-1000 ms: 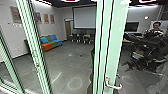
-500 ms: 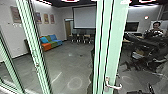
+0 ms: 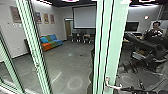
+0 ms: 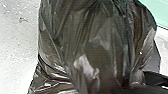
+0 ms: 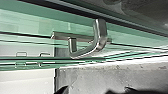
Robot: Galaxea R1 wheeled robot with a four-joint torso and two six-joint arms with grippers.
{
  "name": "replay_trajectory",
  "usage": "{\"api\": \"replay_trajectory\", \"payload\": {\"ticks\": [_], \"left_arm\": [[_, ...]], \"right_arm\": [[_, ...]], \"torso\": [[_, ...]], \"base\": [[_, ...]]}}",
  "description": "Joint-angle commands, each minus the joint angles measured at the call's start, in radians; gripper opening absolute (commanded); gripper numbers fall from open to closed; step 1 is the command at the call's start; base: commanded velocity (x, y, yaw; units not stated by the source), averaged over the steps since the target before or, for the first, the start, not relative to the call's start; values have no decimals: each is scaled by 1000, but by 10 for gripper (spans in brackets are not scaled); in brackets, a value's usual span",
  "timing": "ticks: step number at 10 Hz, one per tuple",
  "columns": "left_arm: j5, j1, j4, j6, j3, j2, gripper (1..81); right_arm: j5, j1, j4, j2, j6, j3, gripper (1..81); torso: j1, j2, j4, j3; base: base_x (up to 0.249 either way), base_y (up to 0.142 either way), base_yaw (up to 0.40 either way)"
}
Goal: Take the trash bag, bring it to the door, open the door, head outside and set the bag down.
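1. The grey floor (image 3: pixel 67 62) spreads beyond the green door frame (image 3: pixel 113 37).
2. A pale screen (image 3: pixel 84 18) hangs at the back, a colorful sofa (image 3: pixel 51 43) by the wall.
3. A person (image 3: pixel 154 30) is among dark equipment.
4. The dark trash bag (image 4: pixel 87 42), creased and shiny, is close to the left wrist camera, above pale ground (image 4: pixel 17 47).
5. The right gripper (image 3: pixel 125 88) is at the metal handle (image 3: pixel 111 85); contact, opening and grip cannot be told.
6. The left gripper's opening and hold cannot be told.

Dark trash bag (image 4: pixel 100 45), creased (shiny in places, too), against pale speckled ground (image 4: pixel 17 52).
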Motion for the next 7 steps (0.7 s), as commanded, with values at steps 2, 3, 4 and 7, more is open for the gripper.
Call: {"api": "replay_trajectory", "payload": {"ticks": [2, 3, 4, 7], "left_arm": [[52, -64, -10, -4, -9, -12, 10], [51, -62, -10, -4, -9, -12, 10], [51, -62, -10, -4, -9, -12, 10], [51, -64, -10, -5, -11, -14, 10]], "right_arm": [[-78, 181, 18, 24, 90, -72, 811], [-90, 196, 17, 33, 114, -90, 811], [-92, 199, 11, 47, 136, -104, 811], [-124, 198, 4, 122, 181, -188, 811]], "torso": [[0, 0, 0, 0], [0, 0, 0, 0], [0, 0, 0, 0], [0, 0, 0, 0]], "base": [[0, 0, 0], [0, 0, 0], [0, 0, 0], [0, 0, 0]]}}
